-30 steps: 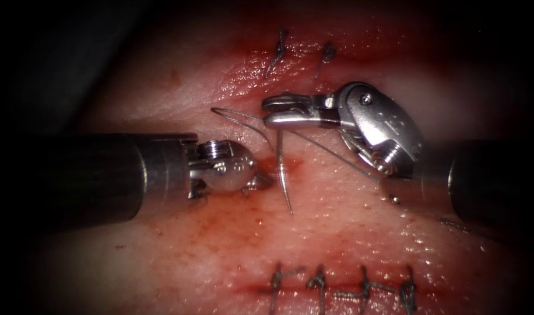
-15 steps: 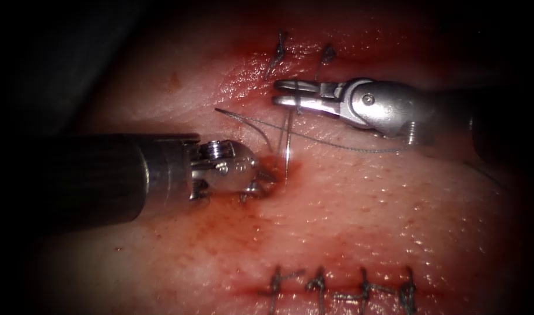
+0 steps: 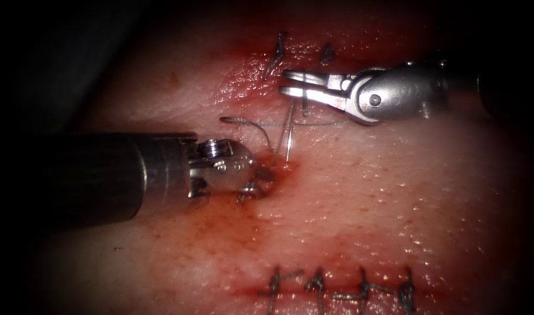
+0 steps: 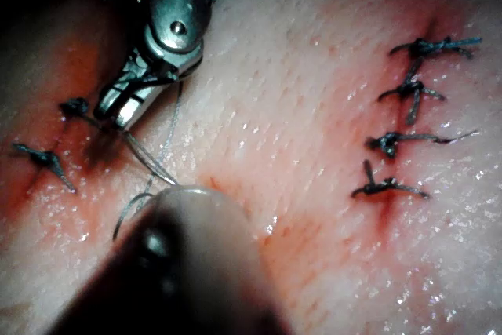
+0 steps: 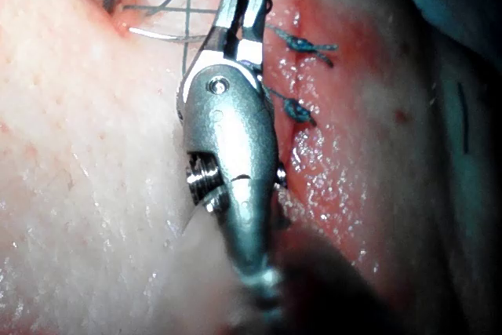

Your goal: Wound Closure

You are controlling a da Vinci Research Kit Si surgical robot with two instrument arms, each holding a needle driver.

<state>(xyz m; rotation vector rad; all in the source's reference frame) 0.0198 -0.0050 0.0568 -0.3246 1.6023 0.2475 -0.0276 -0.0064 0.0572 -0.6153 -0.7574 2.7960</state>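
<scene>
The needle is upright below the open jaws of the right claw, its point lowered to the red fluid on the tissue. The tissue there is gripped by the left claw. Thread trails between them.

The left end effector presses its tips into the red fluid on the tissue, so whether they grip anything cannot be told. In the left wrist view its own blurred shaft covers those tips. The needle meets the tissue at its lower end, and its tip is hidden there. The right end effector has its shaft cut off by the picture's edge.
</scene>
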